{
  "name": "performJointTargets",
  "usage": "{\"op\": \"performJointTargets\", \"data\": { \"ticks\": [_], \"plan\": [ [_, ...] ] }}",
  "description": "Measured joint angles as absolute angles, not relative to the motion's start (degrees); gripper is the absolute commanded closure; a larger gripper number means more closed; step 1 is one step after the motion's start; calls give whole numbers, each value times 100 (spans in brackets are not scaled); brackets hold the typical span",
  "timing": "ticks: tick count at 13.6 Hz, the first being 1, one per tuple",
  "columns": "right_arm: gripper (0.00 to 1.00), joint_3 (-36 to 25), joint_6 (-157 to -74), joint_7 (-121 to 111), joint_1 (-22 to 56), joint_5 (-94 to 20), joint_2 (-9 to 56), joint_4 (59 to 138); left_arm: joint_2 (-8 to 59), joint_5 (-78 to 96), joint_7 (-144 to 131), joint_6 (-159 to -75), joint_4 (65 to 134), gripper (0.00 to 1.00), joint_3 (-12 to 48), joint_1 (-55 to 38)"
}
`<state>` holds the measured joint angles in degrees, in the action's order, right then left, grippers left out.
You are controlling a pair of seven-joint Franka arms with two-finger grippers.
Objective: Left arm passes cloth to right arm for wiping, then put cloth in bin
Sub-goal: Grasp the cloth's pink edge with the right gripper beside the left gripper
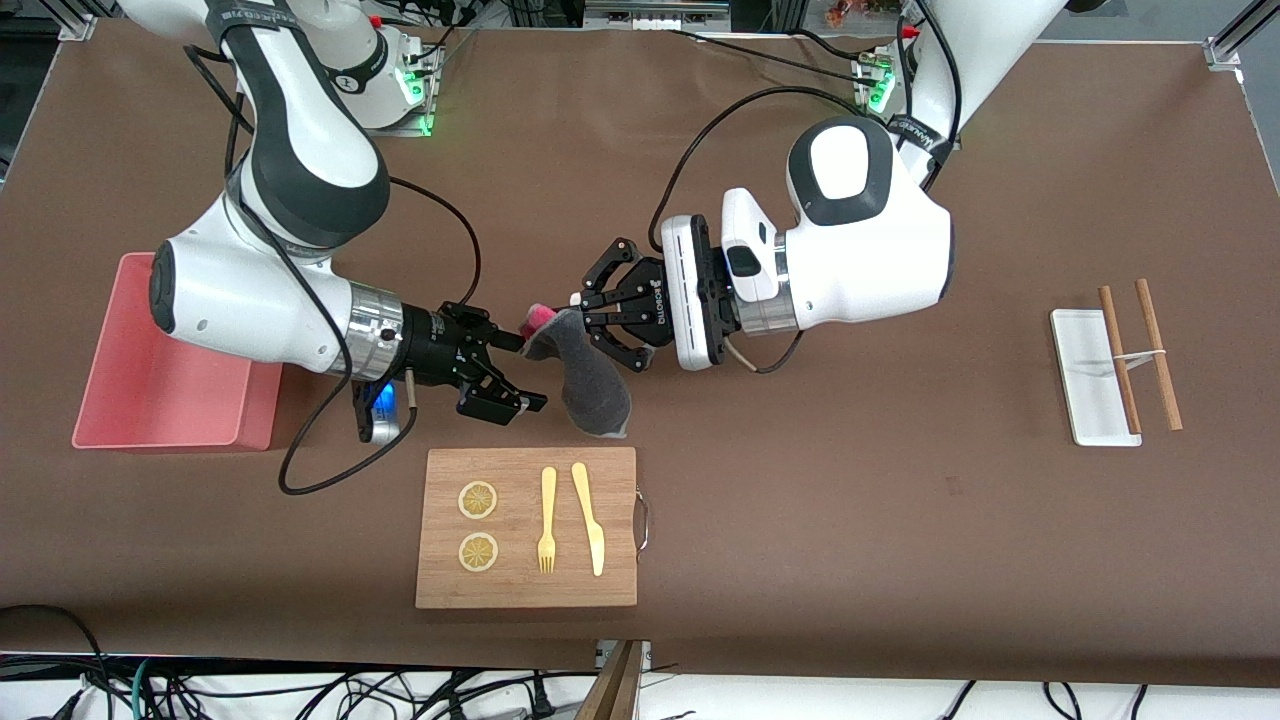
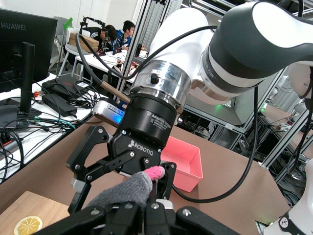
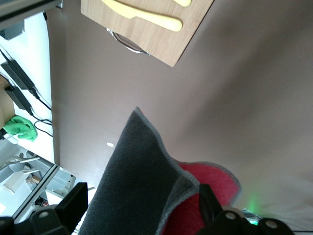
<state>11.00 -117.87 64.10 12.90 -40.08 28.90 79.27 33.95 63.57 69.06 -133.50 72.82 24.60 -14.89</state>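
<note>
Front view: the cloth [image 1: 590, 385] is pinched in the closed left gripper [image 1: 592, 318] and offered to the wide-open, empty right gripper [image 1: 520, 375] (handover pending; wiping and the bin [image 1: 130, 385] remain).

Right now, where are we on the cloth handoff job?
Done: the left tool is shut on the cloth and holds it up above the table.
In hand: the handoff. The right tool is open, its fingers around the cloth's hanging corner, not closed on it.
Left: the right tool's grasp, the left's release, the wiping, and the drop into the pink bin.
</note>
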Motion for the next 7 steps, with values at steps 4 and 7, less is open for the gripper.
{"op": "performJointTargets", "data": {
  "ticks": [4, 7],
  "plan": [
    [59, 1154, -11702, 6498, 1307, -4008, 2892, 7939, 3400, 6357, 6906, -13355, 7282, 100, 2455, -1489],
    [100, 1154, -11511, 6495, 1302, -4008, 2894, 7940, 3400, 6357, 6906, -13360, 7281, 100, 2426, -1488]
  ]
}}
